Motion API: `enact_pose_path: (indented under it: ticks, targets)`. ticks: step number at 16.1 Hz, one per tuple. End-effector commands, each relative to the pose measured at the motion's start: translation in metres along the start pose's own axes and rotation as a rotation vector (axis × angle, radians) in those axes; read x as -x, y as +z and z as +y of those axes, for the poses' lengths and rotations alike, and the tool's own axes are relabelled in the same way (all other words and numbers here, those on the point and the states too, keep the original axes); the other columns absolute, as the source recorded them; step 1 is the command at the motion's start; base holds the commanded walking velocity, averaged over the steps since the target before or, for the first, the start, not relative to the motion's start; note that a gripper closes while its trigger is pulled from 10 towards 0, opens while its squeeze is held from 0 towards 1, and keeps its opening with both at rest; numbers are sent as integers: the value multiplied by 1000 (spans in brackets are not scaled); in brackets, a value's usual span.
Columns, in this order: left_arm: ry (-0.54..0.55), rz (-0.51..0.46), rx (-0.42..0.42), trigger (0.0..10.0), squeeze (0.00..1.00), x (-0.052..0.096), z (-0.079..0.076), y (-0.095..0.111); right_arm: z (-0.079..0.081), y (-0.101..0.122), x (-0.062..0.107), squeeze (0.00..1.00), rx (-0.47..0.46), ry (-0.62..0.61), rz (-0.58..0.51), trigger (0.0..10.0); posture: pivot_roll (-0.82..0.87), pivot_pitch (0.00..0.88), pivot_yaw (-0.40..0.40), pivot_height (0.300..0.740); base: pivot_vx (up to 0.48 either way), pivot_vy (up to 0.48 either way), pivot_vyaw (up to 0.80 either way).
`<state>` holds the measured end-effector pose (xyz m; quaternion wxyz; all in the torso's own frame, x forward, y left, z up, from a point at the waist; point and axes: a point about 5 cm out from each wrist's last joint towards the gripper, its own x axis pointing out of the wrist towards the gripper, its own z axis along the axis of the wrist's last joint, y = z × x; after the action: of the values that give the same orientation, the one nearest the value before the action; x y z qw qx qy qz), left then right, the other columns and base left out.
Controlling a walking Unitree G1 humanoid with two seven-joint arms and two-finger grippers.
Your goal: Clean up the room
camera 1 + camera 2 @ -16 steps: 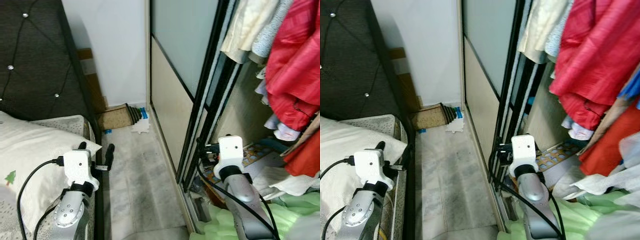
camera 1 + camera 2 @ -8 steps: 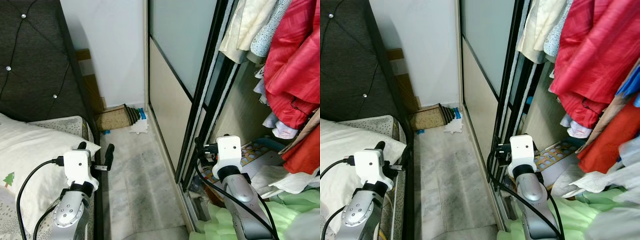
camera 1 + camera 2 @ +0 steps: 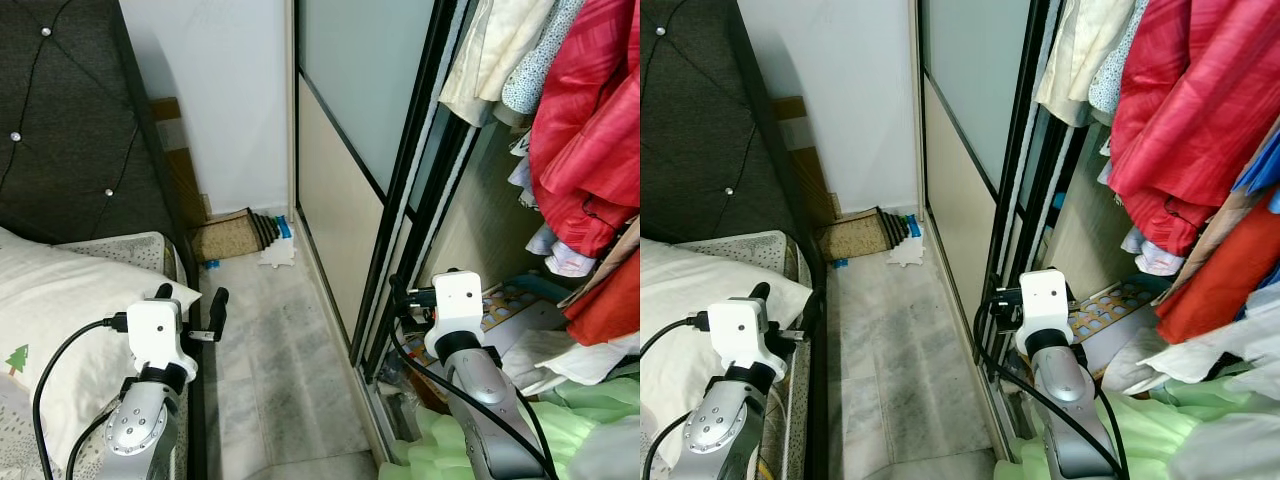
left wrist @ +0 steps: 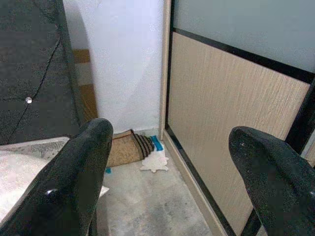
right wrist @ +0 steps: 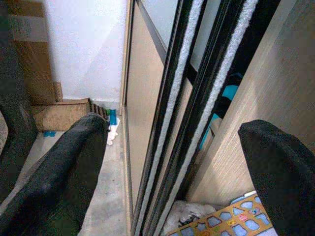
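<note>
A crumpled white scrap [image 3: 279, 255] lies on the marble floor by the far wall, next to a brown woven mat [image 3: 228, 237] and a small blue piece [image 3: 215, 264]. My left gripper [image 3: 191, 299] is held low beside the bed, open and empty, well short of them. In its wrist view the gripper [image 4: 172, 162] frames the white scrap [image 4: 155, 161] and the mat [image 4: 125, 147] far ahead. My right gripper [image 3: 398, 296] hovers at the wardrobe door track, open with nothing held. The right wrist view [image 5: 167, 172] looks along the door track [image 5: 170, 113].
A bed with a white pillow [image 3: 70, 320] and a dark tufted headboard [image 3: 70, 120] fills the left. The sliding wardrobe door [image 3: 350, 170] borders the narrow floor strip on the right. Red clothes [image 3: 585, 130] hang inside; green fabric [image 3: 500, 440] and a colourful mat [image 3: 510, 305] lie below.
The head view has shifted slightly. Both grippers keep the same pose and stay open.
</note>
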<state>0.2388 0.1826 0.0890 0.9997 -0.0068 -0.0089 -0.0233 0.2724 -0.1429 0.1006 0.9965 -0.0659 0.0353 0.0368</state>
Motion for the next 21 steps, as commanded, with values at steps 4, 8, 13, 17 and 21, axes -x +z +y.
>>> enact_pose_path:
  ticks: [4, 8, 13, 17, 21]
  targets:
    - [0, -38, 18, 10000, 0, -26, -8, 16, -9, 24, -18, 0, -74, -24, -29, 10000, -8, 0, -9, 740, 0, 0, 0]
    - [-9, -8, 75, 10000, 0, -27, -18, 8, -16, 14, -20, 0, -178, -88, -25, 10000, -15, 0, -13, 740, 0, 0, 0]
    - [1, -21, 61, 10000, 0, -32, -14, 12, -15, 20, -21, 0, -106, -64, -54, 10000, -24, 0, -15, 740, 0, 0, 320]
    - [5, 1, 57, 10000, 0, -26, -15, 6, -13, 18, -20, 0, -108, -45, -45, 10000, -17, 0, -22, 740, 0, 0, 800]
    - [-9, -26, 63, 10000, 0, -27, -19, 11, -9, 19, -22, 0, -89, -22, -51, 10000, -17, 0, -22, 740, 0, 0, 800]
